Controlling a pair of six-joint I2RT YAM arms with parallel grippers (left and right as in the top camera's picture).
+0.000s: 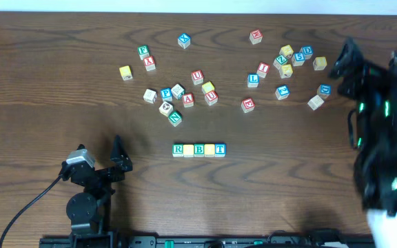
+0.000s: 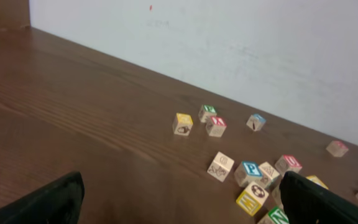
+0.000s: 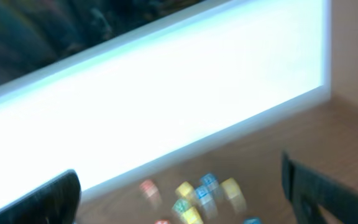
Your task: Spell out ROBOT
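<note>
Counter [image 1: 60,83]: dark brown wood grain, matte finish. A plain white wall [image 2: 229,50] is seen along its far edge.

ROBOT row [image 1: 199,149] is laid out at centre-front of the counter, five cubes side by side and touching: green R [image 1: 178,149], yellow face [image 1: 189,149], green B [image 1: 199,149], second yellow face [image 1: 210,149], blue T [image 1: 220,149]. Print on the yellow faces cannot be read.

Loose cubes [image 1: 185,93] are scattered behind the row, well apart from it.

Left gripper [image 1: 100,153] is held front-left, jaws spread wide, nothing pinched. Right gripper [image 3: 179,193] is likewise spread and empty; its wrist view is blurred.
</note>
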